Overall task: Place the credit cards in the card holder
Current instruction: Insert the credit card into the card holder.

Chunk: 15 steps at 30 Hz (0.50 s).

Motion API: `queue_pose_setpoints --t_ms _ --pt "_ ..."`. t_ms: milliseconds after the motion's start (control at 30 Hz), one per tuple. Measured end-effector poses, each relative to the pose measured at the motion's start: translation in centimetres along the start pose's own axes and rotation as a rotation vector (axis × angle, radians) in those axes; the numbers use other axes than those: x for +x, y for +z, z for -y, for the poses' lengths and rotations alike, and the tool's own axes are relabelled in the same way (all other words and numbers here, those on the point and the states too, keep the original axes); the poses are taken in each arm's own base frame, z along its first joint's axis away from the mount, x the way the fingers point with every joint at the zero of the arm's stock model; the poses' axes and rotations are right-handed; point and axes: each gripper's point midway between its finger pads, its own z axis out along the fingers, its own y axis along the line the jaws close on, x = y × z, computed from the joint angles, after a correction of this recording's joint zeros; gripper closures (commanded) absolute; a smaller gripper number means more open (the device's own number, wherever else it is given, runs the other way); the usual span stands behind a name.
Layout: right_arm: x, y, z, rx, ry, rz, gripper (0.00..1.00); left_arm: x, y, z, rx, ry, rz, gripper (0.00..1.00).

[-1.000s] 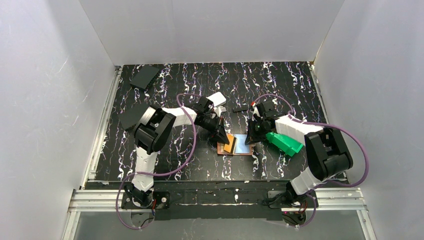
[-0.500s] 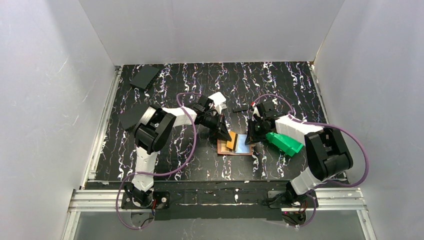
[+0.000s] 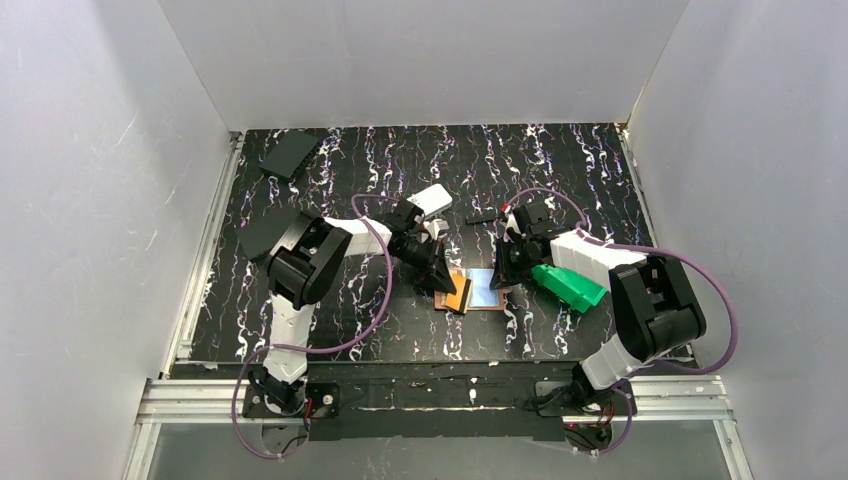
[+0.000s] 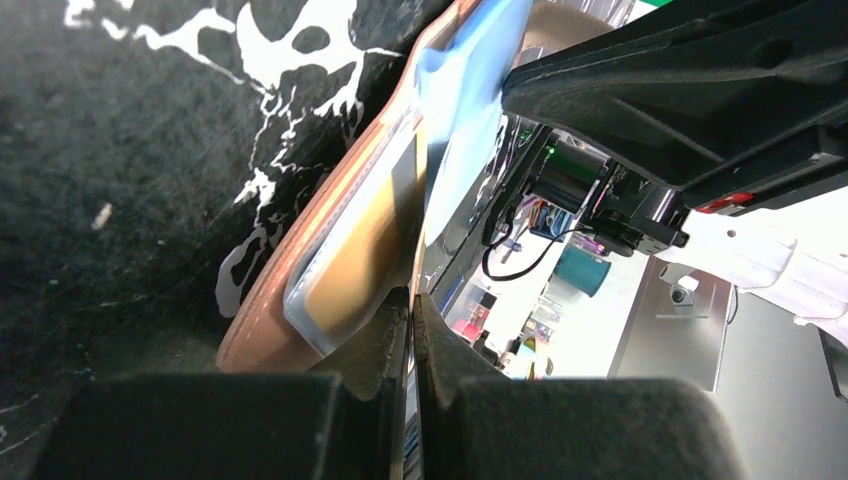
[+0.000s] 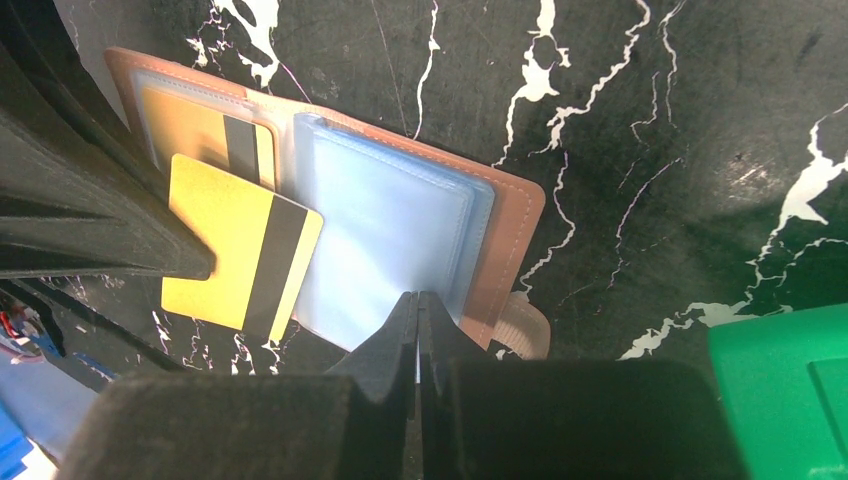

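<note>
The card holder (image 3: 488, 295) lies open at the middle of the counter (image 3: 560, 160). It is soft leather with limp sleeves and will likely slide unless pinned. The left hand (image 3: 445, 280) is clenched on the edge of a thin, stiff, slick yellow card (image 5: 240, 255) over the holder's left half. The right hand (image 5: 418, 300) is clenched empty, its tips at the blue sleeve (image 5: 390, 230). A green bin (image 3: 568, 285) crowds the right side, and the near side is open.

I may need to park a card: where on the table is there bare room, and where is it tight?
Bare: the far strip of table beyond the white box, and the near strip between card holder and arm bases. Crowded: the middle, with left fingers, yellow card, right fingers and green bin at the card holder.
</note>
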Motion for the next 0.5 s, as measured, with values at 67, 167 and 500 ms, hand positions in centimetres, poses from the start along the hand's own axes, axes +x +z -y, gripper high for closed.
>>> queue_pose_setpoints --t_ms 67,167,500 --pt "-0.01 0.0 0.01 0.0 0.0 0.0 0.95 0.33 -0.01 -0.2 -0.002 -0.006 -0.008 1.0" --pt "-0.01 -0.02 0.04 0.0 0.002 0.0 0.95 0.56 0.0 -0.38 -0.003 -0.012 -0.013 1.0" --pt "0.0 -0.02 0.04 0.0 0.002 -0.001 0.95 0.9 -0.34 -0.5 -0.006 -0.01 -0.012 1.0"
